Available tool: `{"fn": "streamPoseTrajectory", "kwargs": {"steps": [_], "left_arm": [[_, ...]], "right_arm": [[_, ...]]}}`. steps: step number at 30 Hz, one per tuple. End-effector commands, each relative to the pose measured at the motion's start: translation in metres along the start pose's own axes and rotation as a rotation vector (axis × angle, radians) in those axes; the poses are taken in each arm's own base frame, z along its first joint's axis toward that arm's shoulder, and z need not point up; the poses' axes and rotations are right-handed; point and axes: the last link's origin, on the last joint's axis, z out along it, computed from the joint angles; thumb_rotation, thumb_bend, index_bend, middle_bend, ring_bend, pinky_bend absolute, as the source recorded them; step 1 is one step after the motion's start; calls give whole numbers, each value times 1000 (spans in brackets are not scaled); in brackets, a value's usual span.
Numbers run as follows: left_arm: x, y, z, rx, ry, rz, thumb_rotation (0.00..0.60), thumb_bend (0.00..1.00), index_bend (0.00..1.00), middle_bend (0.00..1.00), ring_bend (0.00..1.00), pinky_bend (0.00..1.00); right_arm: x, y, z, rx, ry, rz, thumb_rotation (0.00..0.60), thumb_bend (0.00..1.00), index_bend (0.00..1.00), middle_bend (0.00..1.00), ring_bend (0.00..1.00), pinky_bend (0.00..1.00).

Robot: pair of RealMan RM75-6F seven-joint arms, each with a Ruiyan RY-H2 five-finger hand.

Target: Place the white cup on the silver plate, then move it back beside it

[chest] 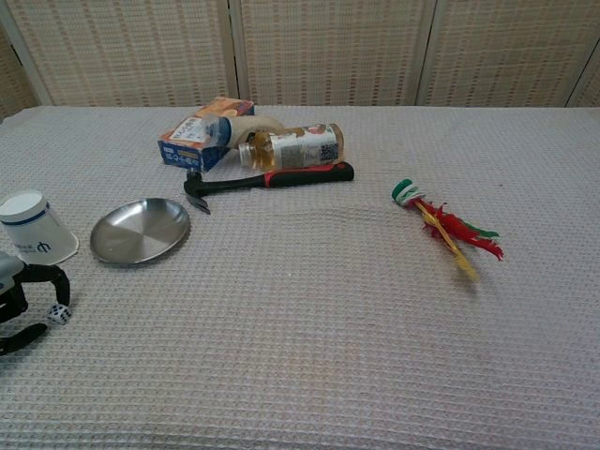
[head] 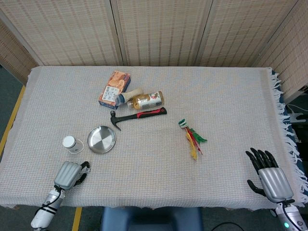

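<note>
The white cup (head: 71,143) stands upside down on the cloth, just left of the silver plate (head: 101,139) and apart from it; both also show in the chest view, cup (chest: 33,230) and plate (chest: 141,231). My left hand (head: 70,173) hovers near the table's front edge, below the cup, fingers bent down and holding nothing. Seen from the chest, the left hand (chest: 19,298) has its fingers (chest: 45,273) arched next to a small white die (chest: 59,313). My right hand (head: 268,175) lies open at the front right, far from the cup.
Behind the plate lie a hammer (head: 138,115), a bottle (head: 147,100) on its side and an orange box (head: 114,88). A red, yellow and green feathered toy (head: 193,138) lies mid-table. Fringe marks the table's right edge (head: 288,134).
</note>
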Motion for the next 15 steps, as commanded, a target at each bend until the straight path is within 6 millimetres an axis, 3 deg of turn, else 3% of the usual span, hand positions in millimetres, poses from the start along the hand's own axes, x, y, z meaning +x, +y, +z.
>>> {"fn": "streamPoseTrajectory", "kwargs": {"steps": [1, 9, 15], "left_arm": [[-1, 1, 1, -3, -1, -5, 600, 387, 443, 1000, 969, 1000], [0, 2, 5, 3, 21, -19, 600, 387, 537, 1000, 976, 1000], [16, 8, 11, -11, 104, -103, 600, 397, 572, 1000, 995, 1000]], "right_arm": [[0, 0, 0, -2, 1, 0, 600, 206, 0, 0, 0, 0], [0, 0, 0, -3, 1, 0, 600, 205, 0, 0, 0, 0], [-1, 0, 1, -3, -5, 0, 600, 206, 0, 0, 0, 0]]}}
